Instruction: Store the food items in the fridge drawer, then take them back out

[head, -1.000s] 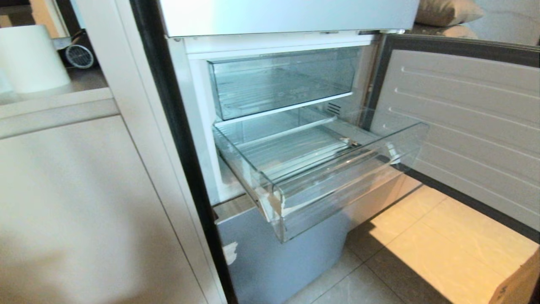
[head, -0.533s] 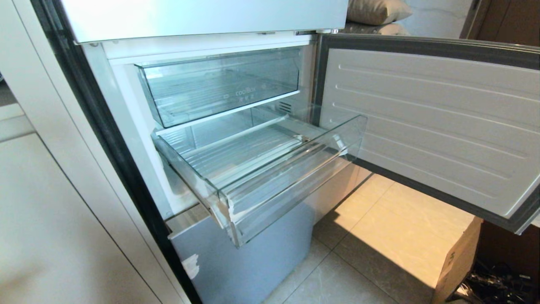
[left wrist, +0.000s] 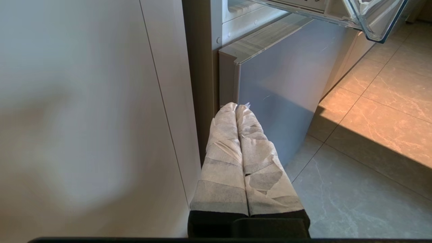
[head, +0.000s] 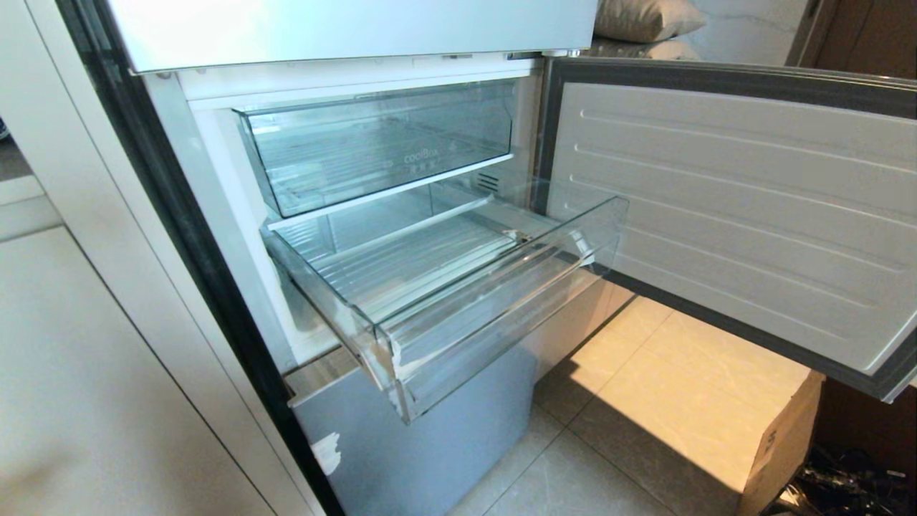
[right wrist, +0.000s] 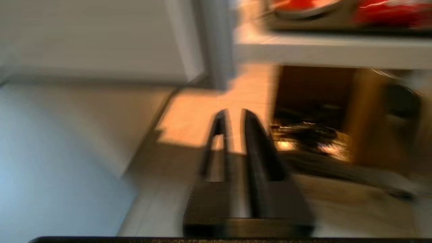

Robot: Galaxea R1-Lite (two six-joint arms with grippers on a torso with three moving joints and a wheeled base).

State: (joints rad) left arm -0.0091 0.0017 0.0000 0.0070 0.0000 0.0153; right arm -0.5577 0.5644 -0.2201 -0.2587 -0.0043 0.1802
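The head camera has swung, bringing the pulled-out, empty fridge drawer (head: 501,308) nearer centre, so storing is yet to start: the right tool (right wrist: 233,113), cracked narrowly apart, faces blurred red shapes (right wrist: 297,4), possibly the food, on a white ledge (right wrist: 330,50), while the left tool (left wrist: 241,107) hangs pressed together.

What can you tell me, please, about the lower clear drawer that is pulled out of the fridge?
The fridge drawer is a wide, shallow bin of clear plastic with a ribbed floor and a whitish patch at its front left corner. It stands pulled well out of the fridge, below a shorter clear bin and beside the open door. It looks empty; neither gripper touches it.
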